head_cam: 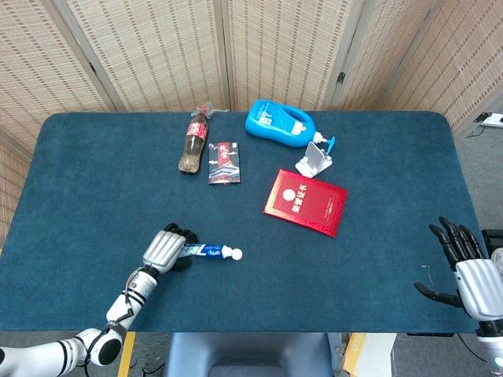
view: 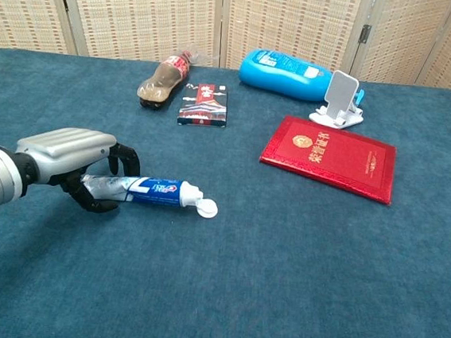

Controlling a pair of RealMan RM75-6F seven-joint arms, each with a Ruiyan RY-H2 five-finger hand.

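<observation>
A white and blue toothpaste tube (head_cam: 211, 250) (view: 159, 191) lies on the dark blue table (head_cam: 354, 267), its white cap pointing right. My left hand (head_cam: 165, 250) (view: 71, 154) sits over the tube's flat tail end. Its fingers curl over the top of the tube and the thumb is tucked under it, so it grips the tube, which still rests on the cloth. My right hand (head_cam: 471, 275) hovers at the table's near right corner with fingers spread and nothing in it. The chest view does not show it.
At the back lie a cola bottle (head_cam: 193, 145) (view: 162, 77), a red and black packet (head_cam: 224, 162) (view: 205, 105), a blue pump bottle (head_cam: 277, 124) (view: 287, 69) and a white phone stand (head_cam: 314, 159) (view: 340, 96). A red booklet (head_cam: 306, 202) (view: 330, 157) lies right of centre.
</observation>
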